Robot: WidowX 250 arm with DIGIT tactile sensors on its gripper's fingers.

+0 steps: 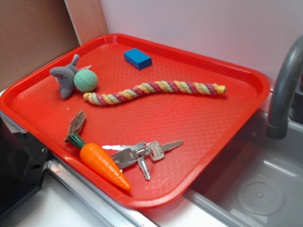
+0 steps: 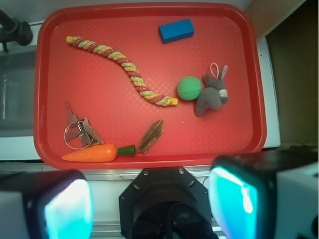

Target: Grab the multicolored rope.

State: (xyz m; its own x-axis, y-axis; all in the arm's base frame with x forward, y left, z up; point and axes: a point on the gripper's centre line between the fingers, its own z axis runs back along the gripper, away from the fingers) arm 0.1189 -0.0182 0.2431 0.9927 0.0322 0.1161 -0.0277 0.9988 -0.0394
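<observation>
My pincer [image 2: 152, 204] hangs spread, holding nothing, off the tray's [image 2: 149, 157] near edge; the rope [image 2: 122, 63] snakes across the tray's middle, toward the far edge.

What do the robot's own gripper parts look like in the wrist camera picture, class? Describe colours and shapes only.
Two blocky fingers fill the bottom corners of the wrist view. Each has a pale grey-white outer body with a dark edge, and a glossy pad facing inward that glows cyan. Between them sits a black, roughly octagonal mount with small screws. The gripper shows no markings or cables. The exterior view shows only a black housing at the left edge.
</observation>
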